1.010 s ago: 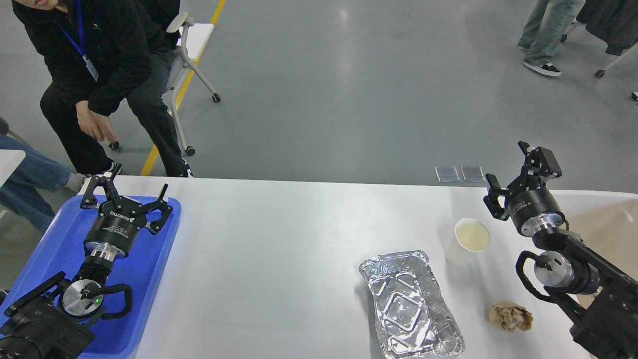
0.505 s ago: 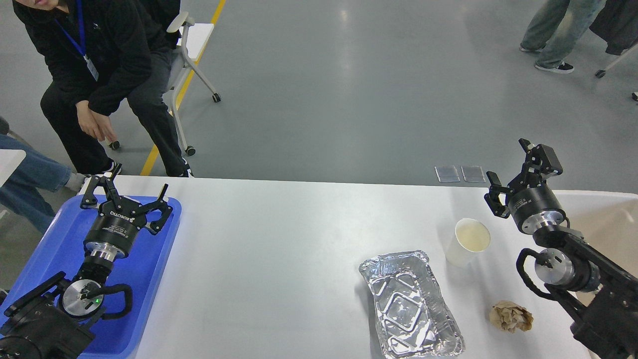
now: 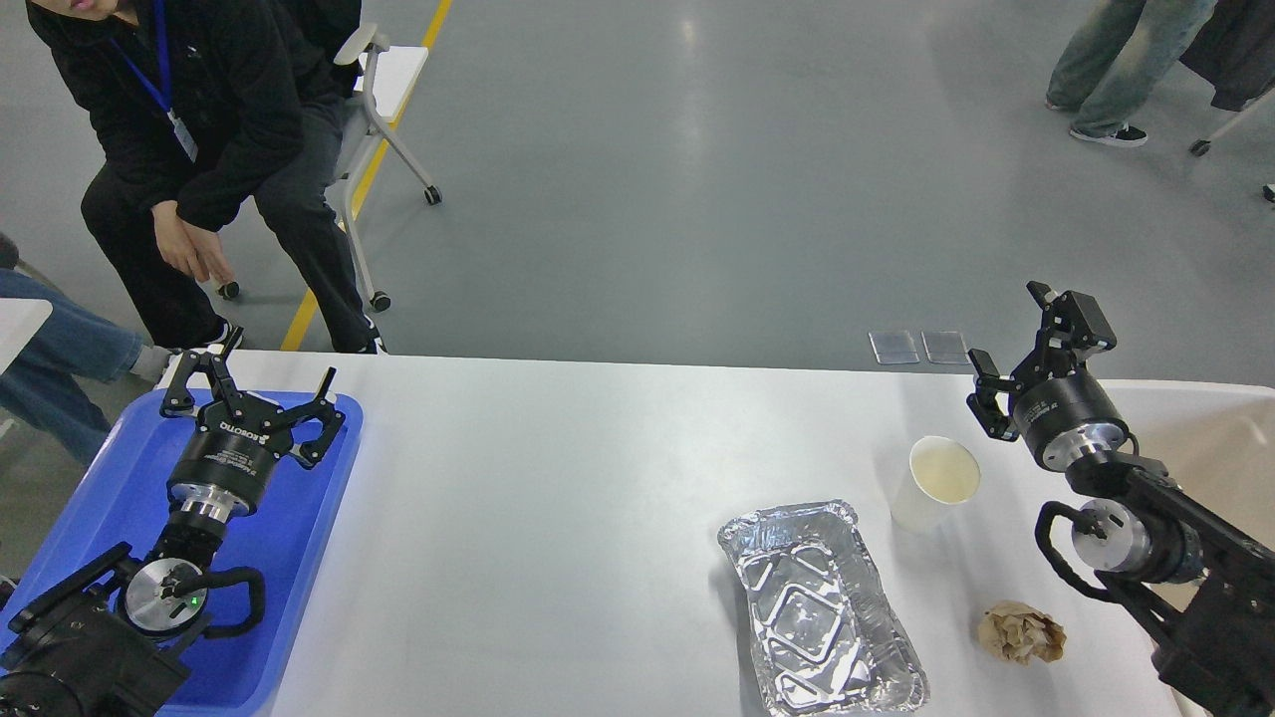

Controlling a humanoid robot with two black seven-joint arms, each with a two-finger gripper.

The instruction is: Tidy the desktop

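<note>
While both arms hover, the white worktop spans the lower half of the view with litter at its right.

Left gripper over the blue tray and right gripper beside the paper cup have fingers spread, empty; foil tray and crumpled paper lie nearby.

Foil tray, paper cup, white desktop

On the white surface: one foil tray at five o'clock, one paper cup at four, one crumpled brown paper wad, one blue tray at eight, one beige bin at three.
</note>
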